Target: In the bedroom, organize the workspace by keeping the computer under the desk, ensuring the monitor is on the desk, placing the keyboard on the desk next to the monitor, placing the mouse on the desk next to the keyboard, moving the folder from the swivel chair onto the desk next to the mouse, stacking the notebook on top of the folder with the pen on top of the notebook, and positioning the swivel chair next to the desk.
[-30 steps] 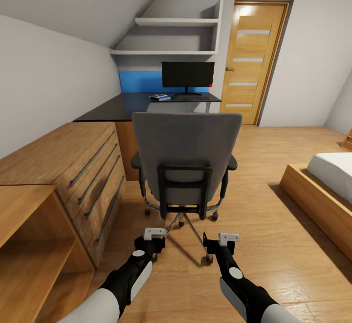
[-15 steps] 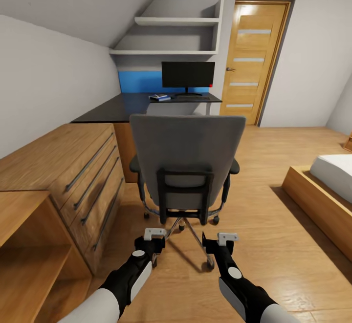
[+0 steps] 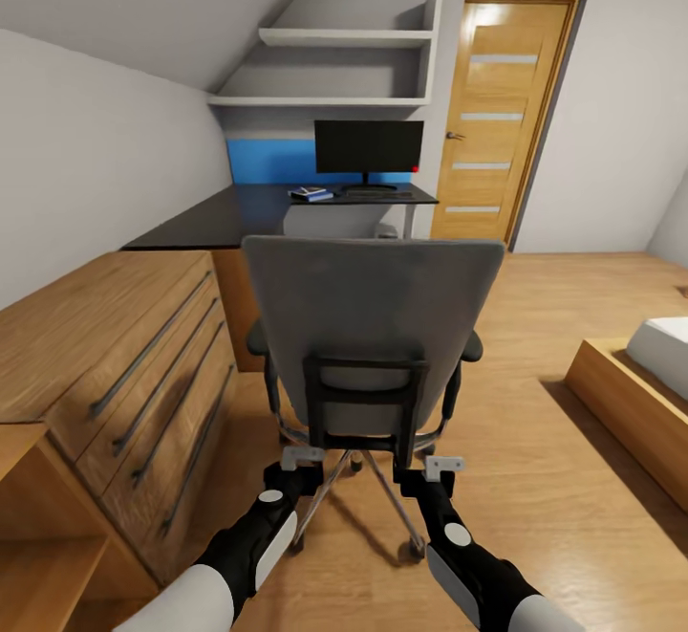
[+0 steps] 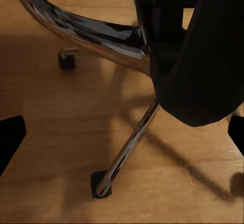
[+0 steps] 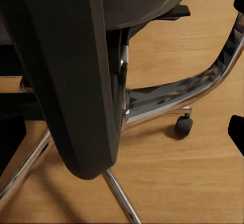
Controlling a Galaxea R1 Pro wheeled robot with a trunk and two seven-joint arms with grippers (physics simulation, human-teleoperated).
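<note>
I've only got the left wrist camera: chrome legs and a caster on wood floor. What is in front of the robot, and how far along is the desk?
Observer: The swivel chair stands right ahead, its grey back toward the robot, both grippers low behind its base.
Operator: Is the left gripper holding it?
Observer: No. The left gripper hangs just short of the chair's black back frame, with nothing between its fingers.
Operator: And the desk?
Observer: The desk is beyond the chair; the monitor stands on it, with the blue folder beside the monitor's base.
</note>
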